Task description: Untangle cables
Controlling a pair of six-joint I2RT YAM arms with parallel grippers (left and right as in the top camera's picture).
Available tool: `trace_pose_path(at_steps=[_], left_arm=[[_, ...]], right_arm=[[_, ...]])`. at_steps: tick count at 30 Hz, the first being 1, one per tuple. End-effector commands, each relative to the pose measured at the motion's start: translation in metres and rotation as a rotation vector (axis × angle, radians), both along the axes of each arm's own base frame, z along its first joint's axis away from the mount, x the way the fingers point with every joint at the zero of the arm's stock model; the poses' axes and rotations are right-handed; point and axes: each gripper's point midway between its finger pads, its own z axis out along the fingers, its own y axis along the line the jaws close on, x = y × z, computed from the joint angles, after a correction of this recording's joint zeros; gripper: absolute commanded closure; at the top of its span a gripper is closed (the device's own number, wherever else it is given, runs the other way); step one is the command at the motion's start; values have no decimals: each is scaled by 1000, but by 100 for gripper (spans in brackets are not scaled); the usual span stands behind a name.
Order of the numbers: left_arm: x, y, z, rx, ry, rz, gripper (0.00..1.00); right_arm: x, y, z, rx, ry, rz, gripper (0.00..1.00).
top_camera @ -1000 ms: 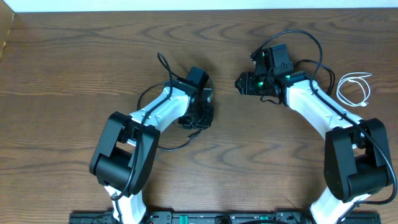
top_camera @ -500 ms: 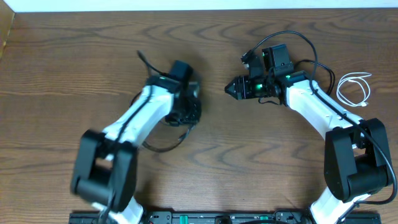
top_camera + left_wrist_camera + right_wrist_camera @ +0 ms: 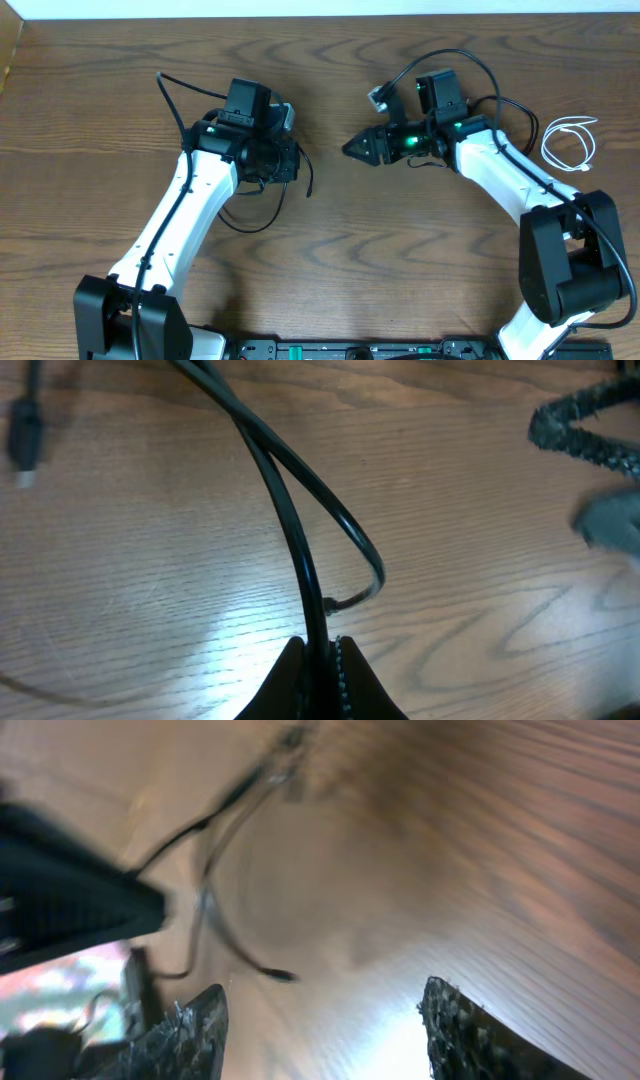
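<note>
The wooden table (image 3: pixel 480 510) is spreading beneath and all around the left pincer (image 3: pixel 322 660), a glare (image 3: pixel 230 650) shining just beside it.

Long cable (image 3: pixel 298 560) left, short cable (image 3: pixel 570 143) right

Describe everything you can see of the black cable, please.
The black cable is a thin, glossy, round cord. The shut left end effector pinches it between its fingertips. From there it runs away over the wooden table, doubled, one strand bending back in a tight loop. A small dark plug lies farther off, probably its end.
</note>
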Motion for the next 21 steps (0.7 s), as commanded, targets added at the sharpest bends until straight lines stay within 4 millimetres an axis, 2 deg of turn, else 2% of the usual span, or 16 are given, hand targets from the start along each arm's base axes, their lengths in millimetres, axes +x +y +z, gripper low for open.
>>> trace_pose_path(at_steps=[1,6,9,15,21], left_arm=[[4,2,11,-3,-37,-17,92],[2,-3,13,-39,-28,-28,93],[0,-6,16,-75,-16,-33,92],[-4,-15,27,-218,17,-46,93],[-9,-26,43,-374,42,-71,93]], right_arm=[[-24,22,14,95,-46,154,43],[-38,39,14,89,-113,233,49],[-39,45,7,43,-131,227,51],[-45,58,-3,-26,-157,230,50],[-38,61,-17,-137,-204,182,51]])
